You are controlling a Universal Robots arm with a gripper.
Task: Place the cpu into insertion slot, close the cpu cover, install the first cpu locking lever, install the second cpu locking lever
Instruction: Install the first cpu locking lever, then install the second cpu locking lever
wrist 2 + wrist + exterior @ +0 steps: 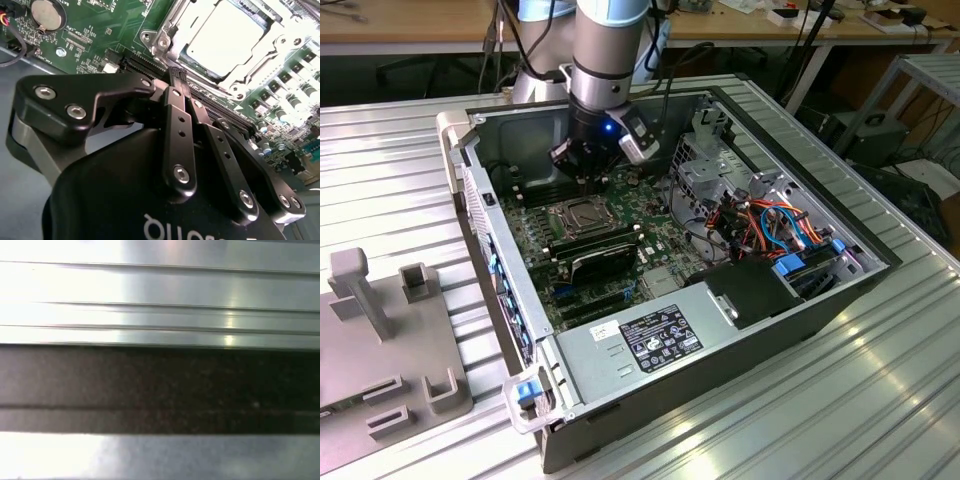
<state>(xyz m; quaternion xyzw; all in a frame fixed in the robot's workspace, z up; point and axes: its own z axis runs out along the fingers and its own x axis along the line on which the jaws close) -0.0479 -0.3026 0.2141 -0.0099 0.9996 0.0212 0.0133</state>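
We found the gripper [588, 182] inside the open computer case [820, 300], poised above the green motherboard [660, 240] just behind the insertion slot [582, 217] as the exterior view shows it. In the second wrist view the gripper [178, 75] had its two black fingers [180, 130] pressed together at the tips, clenched with nothing between them.

The cpu [225, 37] lay seated in the insertion slot [165, 42]; its silvery face was washed out by glare, so we could not make out its edges. The cpu cover [252, 75] appeared to lie flat around the chip, with its far side cut off by the frame edge. We could not tell whether either locking lever was latched: the bright reflections hid them. In the exterior view the arm [610, 50] masked the area behind the socket.

The first wrist view gave blurred bands of ribbed metal surface [160, 290] and a dark strip [160, 385] that we could not identify.

A grey fixture [390, 340] stood on the ribbed table [880, 400], well apart from the case, at the exterior view's left.
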